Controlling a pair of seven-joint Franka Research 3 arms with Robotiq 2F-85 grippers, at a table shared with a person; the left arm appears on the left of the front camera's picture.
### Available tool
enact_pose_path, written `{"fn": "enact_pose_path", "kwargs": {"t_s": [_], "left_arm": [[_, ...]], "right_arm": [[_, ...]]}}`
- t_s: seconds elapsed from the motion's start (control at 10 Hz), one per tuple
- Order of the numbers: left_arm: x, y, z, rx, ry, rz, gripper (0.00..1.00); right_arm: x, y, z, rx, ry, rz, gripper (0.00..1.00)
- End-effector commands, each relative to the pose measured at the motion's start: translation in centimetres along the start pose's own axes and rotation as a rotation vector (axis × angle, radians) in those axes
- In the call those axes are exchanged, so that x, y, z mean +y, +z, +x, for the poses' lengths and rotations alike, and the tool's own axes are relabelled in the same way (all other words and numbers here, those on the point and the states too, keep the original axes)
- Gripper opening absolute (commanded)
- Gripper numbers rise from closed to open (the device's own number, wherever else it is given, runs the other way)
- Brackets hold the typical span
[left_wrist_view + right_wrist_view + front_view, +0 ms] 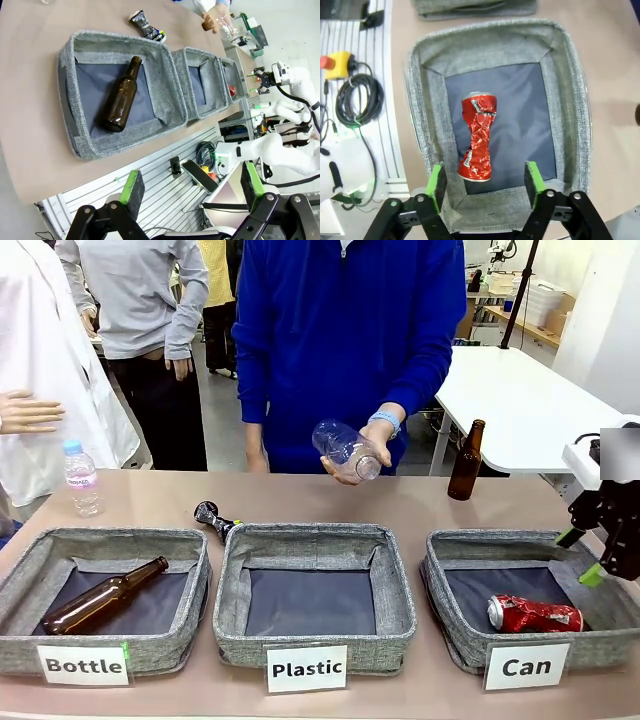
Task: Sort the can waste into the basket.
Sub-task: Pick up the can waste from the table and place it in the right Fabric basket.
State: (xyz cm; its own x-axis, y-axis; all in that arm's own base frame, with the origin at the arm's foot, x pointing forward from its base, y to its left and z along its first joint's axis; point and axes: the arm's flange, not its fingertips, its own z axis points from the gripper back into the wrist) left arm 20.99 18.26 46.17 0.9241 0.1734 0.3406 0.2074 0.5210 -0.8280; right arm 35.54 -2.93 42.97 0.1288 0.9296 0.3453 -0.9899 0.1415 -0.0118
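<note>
Robot lab: white arm [298,79], cables [357,102].

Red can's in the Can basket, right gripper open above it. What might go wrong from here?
The dark can lies on the table by the Plastic basket, at its far left corner; reaching it likely means crossing a basket wall, which could snag an arm.
The person's hand holds a clear plastic bottle above that basket; an arm crossing there may hit it.
The upright brown bottle stands behind the Can basket; the right gripper could topple it.
</note>
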Motion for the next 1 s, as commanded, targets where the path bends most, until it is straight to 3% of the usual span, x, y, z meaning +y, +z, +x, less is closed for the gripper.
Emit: {"fn": "enact_pose_path", "kwargs": {"t_s": [0.0, 0.1, 0.2, 0.3, 0.4, 0.5, 0.6, 0.8, 0.9], "left_arm": [[-0.1, -0.2, 0.2, -0.019, 0.010, -0.010, 1.00], [-0.1, -0.2, 0.2, -0.019, 0.010, -0.010, 1.00], [-0.1, -0.2, 0.2, -0.019, 0.010, -0.010, 1.00], [-0.1, -0.2, 0.2, -0.019, 0.010, -0.010, 1.00], [-0.1, -0.2, 0.2, -0.019, 0.010, -0.010, 1.00], [-0.1, -0.2, 0.2, -0.019, 0.010, -0.010, 1.00], [-0.1, -0.2, 0.2, -0.019, 0.010, -0.010, 1.00], [-0.1, -0.2, 0.2, -0.019, 0.010, -0.010, 1.00], [-0.1, -0.2, 0.2, -0.019, 0.010, -0.010, 1.00]], "right_arm": [[1.2, -1.4, -0.6, -0.050, -0.047, -0.004, 1.00], [1.0, -1.2, -0.7, -0.086, -0.117, 0.017, 1.00], [0.6, -0.1, -0.9, -0.199, -0.261, 0.044, 1.00], [0.2, 1.8, -1.3, -0.414, -0.511, 0.012, 1.00], [-0.8, 4.4, -1.7, -0.700, -0.900, 0.105, 1.00], [-2.0, 6.3, -2.5, -1.086, -1.298, 0.193, 1.00], [-2.8, 7.4, -4.2, -1.263, -1.467, 0.278, 1.00], [-3.9, 8.3, -7.5, -1.421, -1.689, 0.469, 1.00], [-4.5, 8.6, -9.3, -1.458, -1.741, 0.503, 1.00]]}}
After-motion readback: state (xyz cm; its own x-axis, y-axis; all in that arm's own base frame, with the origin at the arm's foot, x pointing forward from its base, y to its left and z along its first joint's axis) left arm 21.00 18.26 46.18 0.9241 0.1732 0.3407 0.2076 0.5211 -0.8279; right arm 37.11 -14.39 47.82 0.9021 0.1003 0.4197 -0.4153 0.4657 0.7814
